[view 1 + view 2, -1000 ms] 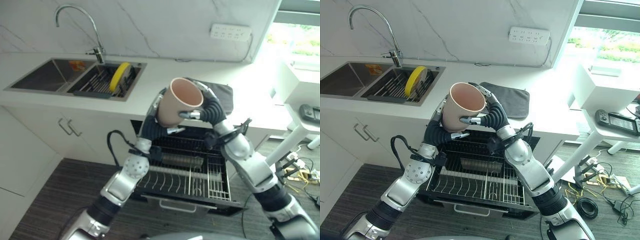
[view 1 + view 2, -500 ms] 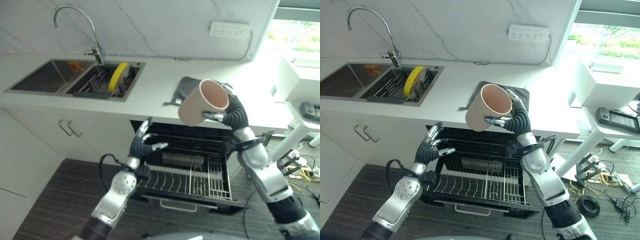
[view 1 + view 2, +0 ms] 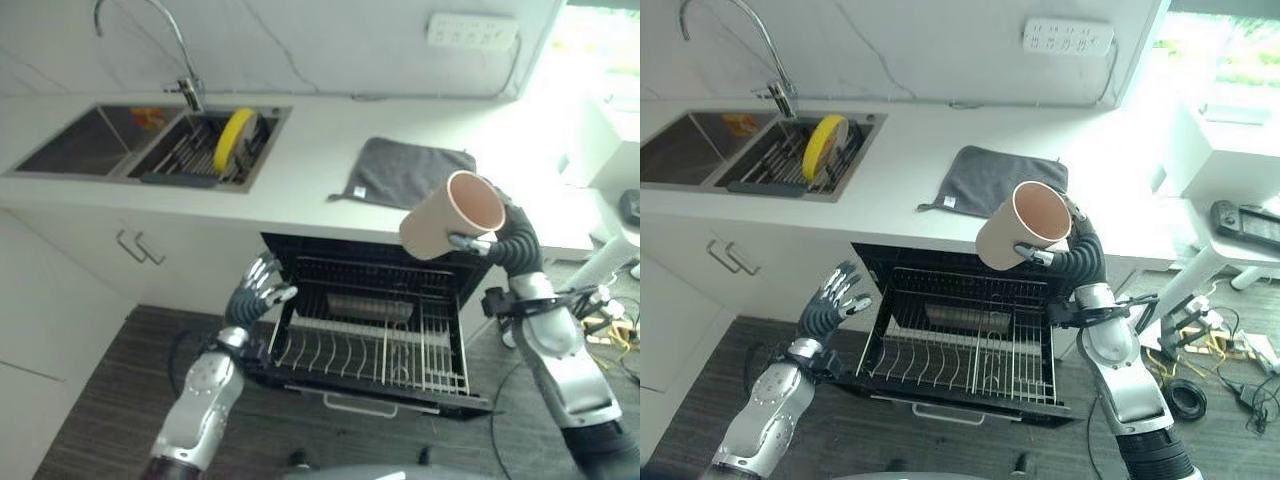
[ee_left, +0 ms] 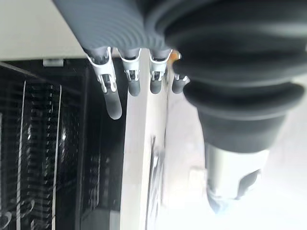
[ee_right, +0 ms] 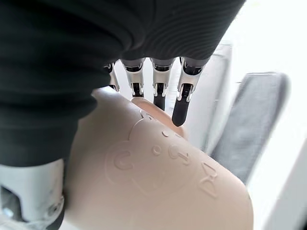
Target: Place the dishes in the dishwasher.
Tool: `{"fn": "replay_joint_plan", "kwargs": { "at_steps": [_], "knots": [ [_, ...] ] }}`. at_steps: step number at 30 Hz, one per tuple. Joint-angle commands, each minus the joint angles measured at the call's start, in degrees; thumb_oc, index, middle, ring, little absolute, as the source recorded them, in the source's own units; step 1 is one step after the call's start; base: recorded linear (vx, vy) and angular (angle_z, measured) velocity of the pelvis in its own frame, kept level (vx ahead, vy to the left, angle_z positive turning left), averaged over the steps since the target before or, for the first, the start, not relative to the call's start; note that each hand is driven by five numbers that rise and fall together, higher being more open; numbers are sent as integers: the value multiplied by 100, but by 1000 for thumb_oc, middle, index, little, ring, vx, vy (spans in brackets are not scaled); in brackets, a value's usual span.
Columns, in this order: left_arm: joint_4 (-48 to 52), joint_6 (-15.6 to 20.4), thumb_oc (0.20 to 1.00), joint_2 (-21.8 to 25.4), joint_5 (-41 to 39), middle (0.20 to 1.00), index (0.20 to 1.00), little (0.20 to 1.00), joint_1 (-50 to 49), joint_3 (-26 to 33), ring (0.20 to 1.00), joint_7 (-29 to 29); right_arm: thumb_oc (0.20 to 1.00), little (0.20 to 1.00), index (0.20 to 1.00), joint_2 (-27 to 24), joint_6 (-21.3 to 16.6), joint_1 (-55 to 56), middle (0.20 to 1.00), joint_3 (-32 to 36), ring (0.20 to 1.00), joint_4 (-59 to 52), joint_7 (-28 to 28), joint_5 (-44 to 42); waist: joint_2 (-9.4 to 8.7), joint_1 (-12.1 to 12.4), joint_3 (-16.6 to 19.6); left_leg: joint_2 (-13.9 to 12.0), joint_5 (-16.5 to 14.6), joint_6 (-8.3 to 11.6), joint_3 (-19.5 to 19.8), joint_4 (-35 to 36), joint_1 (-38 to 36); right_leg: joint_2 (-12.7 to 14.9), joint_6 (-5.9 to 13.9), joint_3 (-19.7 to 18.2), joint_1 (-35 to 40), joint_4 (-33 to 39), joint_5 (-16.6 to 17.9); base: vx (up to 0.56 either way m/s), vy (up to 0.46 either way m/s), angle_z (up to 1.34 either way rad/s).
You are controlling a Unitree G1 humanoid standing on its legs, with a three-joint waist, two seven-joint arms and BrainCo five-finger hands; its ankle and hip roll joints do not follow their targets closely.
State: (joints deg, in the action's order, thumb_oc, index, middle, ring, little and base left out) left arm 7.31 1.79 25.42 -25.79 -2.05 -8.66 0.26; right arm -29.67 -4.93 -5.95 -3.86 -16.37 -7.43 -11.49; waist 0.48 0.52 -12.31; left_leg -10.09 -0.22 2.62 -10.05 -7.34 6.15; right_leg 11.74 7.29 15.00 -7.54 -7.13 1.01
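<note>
My right hand (image 3: 1072,256) is shut on a beige cup (image 3: 1023,226), holding it tilted in the air above the right part of the pulled-out dishwasher rack (image 3: 960,345). The cup's embossed side (image 5: 163,182) lies against my right hand's fingers (image 5: 181,100). My left hand (image 3: 830,303) hangs open with relaxed fingers at the rack's left edge, holding nothing; its fingers (image 4: 111,96) point past the dishwasher's front edge. A yellow plate (image 3: 820,146) stands upright in the sink's drying rack (image 3: 790,170).
A grey cloth (image 3: 995,180) lies on the white counter (image 3: 920,190) above the dishwasher. The tap (image 3: 768,60) and sink (image 3: 700,150) are at the far left. A white table with a dark controller (image 3: 1245,222) stands at the right.
My right hand has carried the cup to the right and lower, toward the rack's right side. My left hand has dropped back to the left of the rack. The camera has tilted down.
</note>
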Motion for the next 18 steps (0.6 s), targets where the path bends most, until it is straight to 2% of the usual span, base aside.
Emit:
{"fn": "replay_joint_plan", "kwargs": {
  "at_steps": [1, 6, 13, 17, 18],
  "knots": [
    [416, 299, 1000, 395, 245, 1000, 1000, 1000, 291, 278, 1000, -180, 200, 200, 200, -231, -513, -540, 200, 304, 200, -541, 95, -221, -110, -64, -155, -109, -866, 162, 107, -803, 68, 75, -97, -322, -2, -719, -834, -139, 68, -16],
    [680, 428, 1000, 723, 1135, 1000, 1000, 1000, 684, 237, 1000, -134, 200, 200, 200, -317, -564, -842, 200, 219, 200, -554, 89, -134, -79, -156, -483, -72, -1004, 121, 239, -1391, 789, 201, -73, -559, -728, -1258, -904, -144, 55, -13],
    [848, -54, 1000, 1415, 1803, 1000, 1000, 1000, 862, 340, 1000, -254, 200, 200, 200, -627, -494, -945, 200, 329, 200, -800, -65, 8, 5, -266, -686, -77, -1086, 124, 277, -1775, 1267, 319, -26, -743, -1265, -1692, -965, -46, 36, 4],
    [914, -548, 1000, 1675, 2060, 1000, 1000, 1000, 683, 445, 1000, -479, 200, 200, 200, -773, -362, -827, 200, 402, 200, -783, -28, 80, 69, -242, -735, -119, -1088, 127, 209, -1850, 1403, 466, 22, -654, -1466, -1877, -978, -19, 55, -5],
    [873, -1070, 1000, 1868, 2404, 1000, 1000, 1000, 591, 413, 1000, -865, 200, 200, 200, -874, -258, -730, 200, 428, 200, -640, -6, 123, 111, -266, -746, -104, -1079, 121, 211, -1857, 1447, 468, 32, -698, -1522, -1889, -971, -21, 82, -5]
  ]
}}
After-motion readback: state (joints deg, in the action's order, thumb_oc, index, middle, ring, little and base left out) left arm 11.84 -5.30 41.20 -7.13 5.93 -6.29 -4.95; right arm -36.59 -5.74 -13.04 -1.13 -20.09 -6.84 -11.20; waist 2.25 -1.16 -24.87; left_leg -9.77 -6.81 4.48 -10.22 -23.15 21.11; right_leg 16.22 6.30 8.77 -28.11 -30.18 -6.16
